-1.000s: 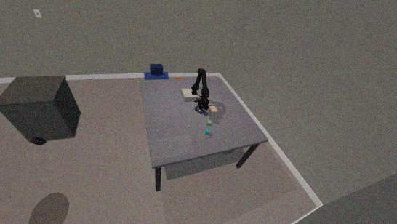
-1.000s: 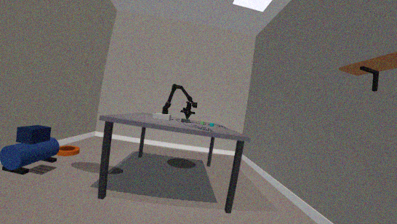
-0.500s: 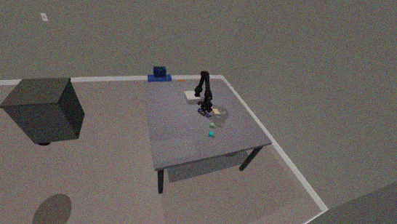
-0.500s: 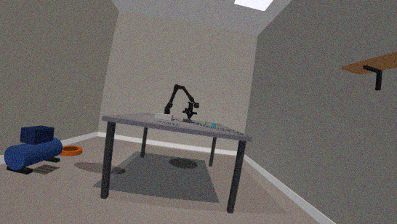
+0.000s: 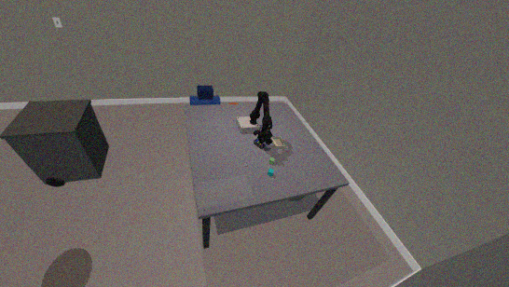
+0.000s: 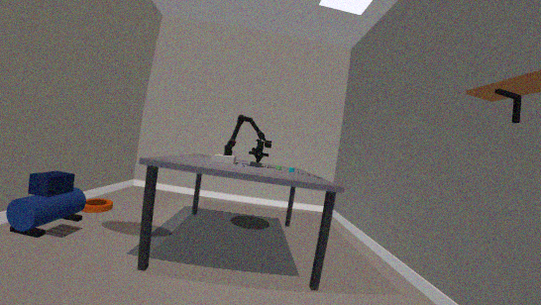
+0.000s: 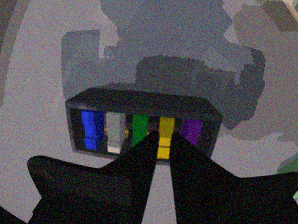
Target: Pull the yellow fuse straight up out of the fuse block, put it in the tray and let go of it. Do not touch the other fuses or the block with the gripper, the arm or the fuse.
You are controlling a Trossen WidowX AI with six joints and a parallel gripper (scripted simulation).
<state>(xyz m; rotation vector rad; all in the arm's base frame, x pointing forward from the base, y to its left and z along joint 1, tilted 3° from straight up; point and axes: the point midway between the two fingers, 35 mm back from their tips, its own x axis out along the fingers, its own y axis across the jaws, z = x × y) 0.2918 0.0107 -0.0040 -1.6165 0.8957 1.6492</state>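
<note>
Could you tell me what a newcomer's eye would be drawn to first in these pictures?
Probably the row of coloured fuses in the dark fuse block, with the yellow fuse at the black gripper's fingertips. Next, perhaps, the blue tank-shaped machine on the floor beyond the table.

A grey table [image 5: 224, 186] [image 6: 238, 173] stands on dark legs on a brownish floor [image 5: 149, 224] [image 6: 198, 287], edged by white baseboards. Beyond the table's far left corner sit a blue tank-shaped machine [image 5: 205, 100] [image 6: 47, 208] and an orange ring [image 6: 90, 208]. Past its right edge, a wooden shelf [image 6: 510, 86] juts from a grey wall [image 6: 421, 163] on a black bracket; a bright ceiling panel [image 6: 347, 5] glows overhead.
</note>
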